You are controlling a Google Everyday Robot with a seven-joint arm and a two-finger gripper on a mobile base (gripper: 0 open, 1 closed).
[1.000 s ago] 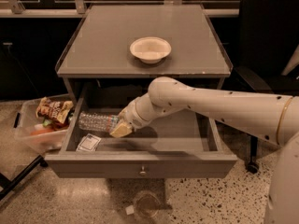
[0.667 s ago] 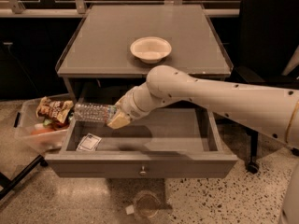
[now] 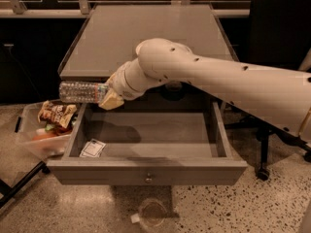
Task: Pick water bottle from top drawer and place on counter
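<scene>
Since the bottle (image 3: 77, 91) had to end up on the counter (image 3: 146, 33), the big white arm (image 3: 218, 76) reached in from the right, over the open drawer (image 3: 146, 171). The counter lay behind the fingers (image 3: 112, 101) and a bit higher, flat, grey and wide. The drawer sat below the fingers, pulled out toward the camera. The gripper (image 3: 110, 99) hung in the air near the counter's front left corner. Its pale fingers were clamped on one end of the bottle. The bottle stuck out to the left of them, lying sideways, up out of the drawer and not on the counter yet. I think holding it by the end left the rest free to lie down flat. A small white card (image 3: 92, 148) lay in the drawer, below the fingers.

The floor (image 3: 252, 203) was speckled stone. A dark chair (image 3: 277, 42) stood far to the right of the fingers. A clear bin (image 3: 29, 142) of snacks sat below and left of them, right beside the drawer.
</scene>
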